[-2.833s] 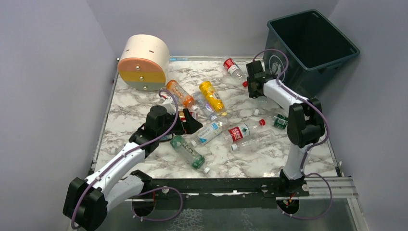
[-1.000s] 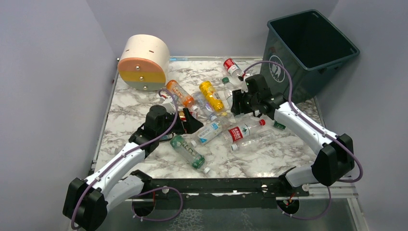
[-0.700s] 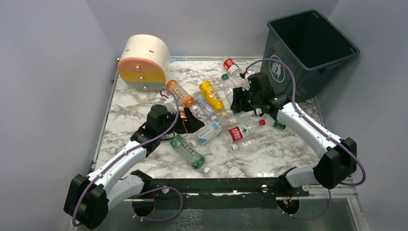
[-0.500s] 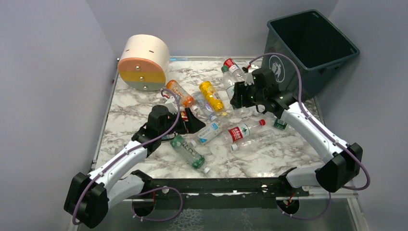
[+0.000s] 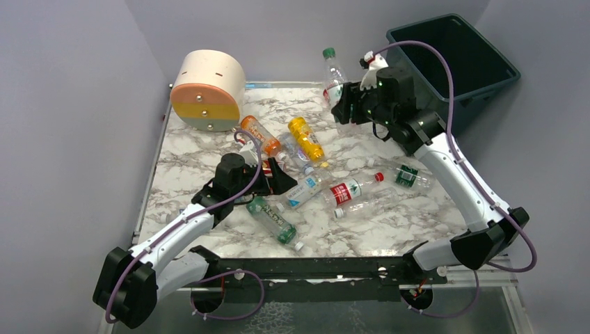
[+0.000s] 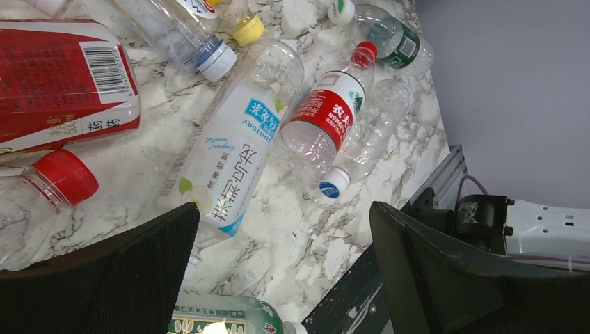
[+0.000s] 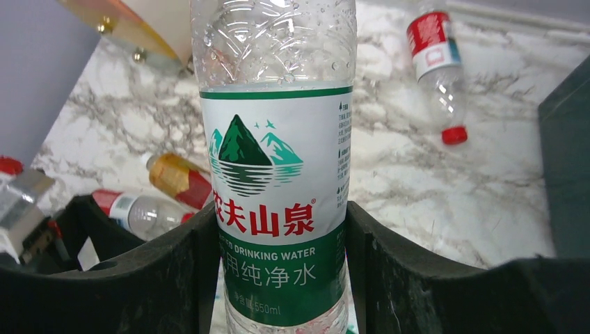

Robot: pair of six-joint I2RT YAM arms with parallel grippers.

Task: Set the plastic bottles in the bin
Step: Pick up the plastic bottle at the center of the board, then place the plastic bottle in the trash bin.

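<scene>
My right gripper (image 5: pixel 346 110) is shut on a clear bottle with a green-and-white label (image 7: pixel 278 174). It holds the bottle upright in the air, green cap (image 5: pixel 328 52) up, just left of the dark teal bin (image 5: pixel 452 62). The bin's wall shows at the right edge of the right wrist view (image 7: pixel 567 160). My left gripper (image 5: pixel 273 178) is open and low over the table, among lying bottles: a white-and-blue labelled one (image 6: pixel 236 146), a red-labelled one (image 6: pixel 323 115), a clear one with a blue cap (image 6: pixel 362 146) and a green tinted one (image 5: pixel 271 219).
A cream cylinder with an orange and green face (image 5: pixel 207 90) lies at the back left. Orange (image 5: pixel 261 136) and yellow (image 5: pixel 306 138) bottles lie mid-table. A green-labelled bottle (image 5: pixel 407 174) lies right of centre, and a red-labelled one (image 7: pixel 435 45) near the back edge.
My right gripper reached to the table near the bin, closed on the green-labelled bottle and raised it up. The left arm has barely moved.
</scene>
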